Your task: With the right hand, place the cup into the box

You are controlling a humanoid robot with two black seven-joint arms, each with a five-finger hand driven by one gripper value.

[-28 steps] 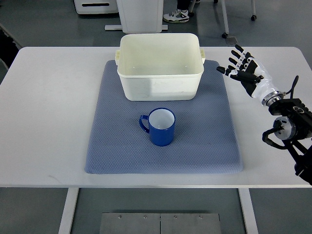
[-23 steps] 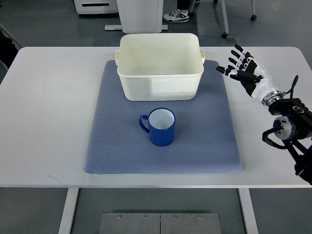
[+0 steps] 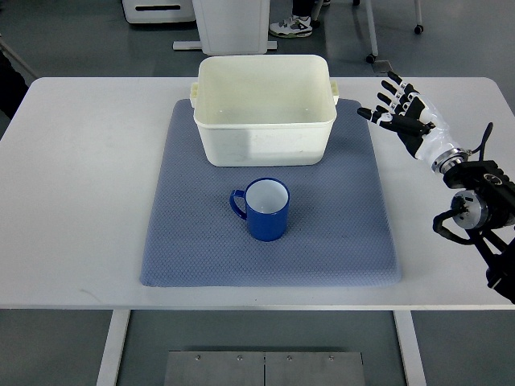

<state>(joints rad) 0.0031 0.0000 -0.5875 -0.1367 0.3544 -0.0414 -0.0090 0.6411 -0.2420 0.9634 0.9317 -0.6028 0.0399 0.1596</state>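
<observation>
Blue cup (image 3: 267, 210) upright on the grey mat (image 3: 201, 241), handle pointing left, just near of the cream box (image 3: 265, 109) and apart from it; its right flank is bare, which likely suits a side grasp from the right. Box is open-topped and looks empty, ready to receive. Right hand (image 3: 400, 114) hangs over the table (image 3: 80, 177) right of the box, fingers spread, holding nothing, well apart from the cup — grasp not yet begun.

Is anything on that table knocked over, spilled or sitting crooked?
Nothing stands out. The blue cup stands upright on the grey mat, empty as far as the view shows, just in front of the cream box, which sits square at the mat's far edge. The right hand is open above the table.
</observation>
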